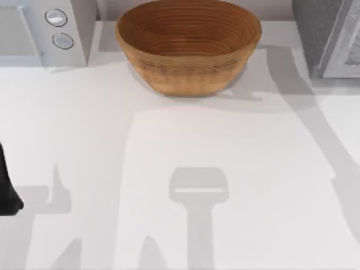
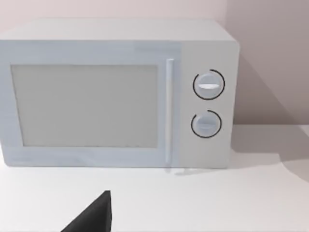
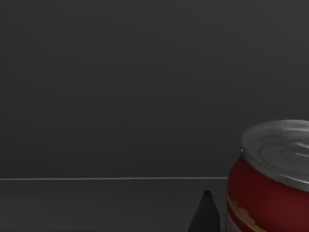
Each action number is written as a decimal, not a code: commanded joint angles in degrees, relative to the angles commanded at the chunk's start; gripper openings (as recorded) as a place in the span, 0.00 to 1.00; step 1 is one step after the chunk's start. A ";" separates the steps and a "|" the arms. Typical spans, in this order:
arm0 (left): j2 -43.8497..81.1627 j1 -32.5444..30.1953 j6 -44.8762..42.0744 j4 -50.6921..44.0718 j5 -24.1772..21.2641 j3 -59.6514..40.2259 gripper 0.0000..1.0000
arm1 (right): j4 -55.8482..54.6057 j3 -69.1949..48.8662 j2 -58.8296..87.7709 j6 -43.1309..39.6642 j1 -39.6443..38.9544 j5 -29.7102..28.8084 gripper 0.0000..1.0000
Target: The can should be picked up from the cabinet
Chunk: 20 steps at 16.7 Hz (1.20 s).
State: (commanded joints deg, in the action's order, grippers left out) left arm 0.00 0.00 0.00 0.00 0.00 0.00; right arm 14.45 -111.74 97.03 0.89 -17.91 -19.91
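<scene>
The can (image 3: 270,186) is red with a silver lid and stands upright inside the dark cabinet (image 3: 120,96). It shows in the right wrist view. A black part of my right gripper (image 3: 206,215) sits just beside the can, close to its side. I cannot tell whether it touches the can. From above, the cabinet (image 1: 329,36) is a grey box at the table's far right corner. My left arm (image 1: 7,191) is parked at the table's left edge, and my left gripper (image 2: 91,217) faces the microwave.
A white microwave (image 1: 42,31) with two dials stands at the far left, and its closed door (image 2: 84,106) fills much of the left wrist view. A wide woven basket (image 1: 188,45) sits at the far middle. The white table (image 1: 180,169) stretches in front of them.
</scene>
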 joint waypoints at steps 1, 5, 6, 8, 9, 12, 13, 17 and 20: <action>0.00 0.00 0.00 0.00 0.00 0.00 1.00 | 0.00 0.00 0.00 0.00 0.00 0.00 0.00; 0.00 0.00 0.00 0.00 0.00 0.00 1.00 | 2.17 0.26 -2.35 0.06 -2.15 -1.96 0.00; 0.00 0.00 0.00 0.00 0.00 0.00 1.00 | 3.82 0.47 -4.17 0.06 -3.64 -3.38 0.00; 0.00 0.00 0.00 0.00 0.00 0.00 1.00 | 7.87 1.08 -8.92 0.05 -7.24 -6.88 0.00; 0.00 0.00 0.00 0.00 0.00 0.00 1.00 | 10.14 1.43 -11.77 0.04 -9.23 -8.86 0.00; 0.00 0.00 0.00 0.00 0.00 0.00 1.00 | 16.89 2.49 -19.78 -0.01 -15.10 -14.69 0.00; 0.00 0.00 0.00 0.00 0.00 0.00 1.00 | 18.57 2.80 -21.49 -0.02 -16.61 -16.17 0.00; 0.00 0.00 0.00 0.00 0.00 0.00 1.00 | 20.17 3.12 -23.10 -0.03 -18.15 -17.70 0.00; 0.00 0.00 0.00 0.00 0.00 0.00 1.00 | 19.78 3.56 -23.50 0.05 -17.67 -17.34 0.00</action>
State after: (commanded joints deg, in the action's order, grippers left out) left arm 0.00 0.00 0.00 0.00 0.00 0.00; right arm 34.23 -108.17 73.53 0.94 -35.58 -37.25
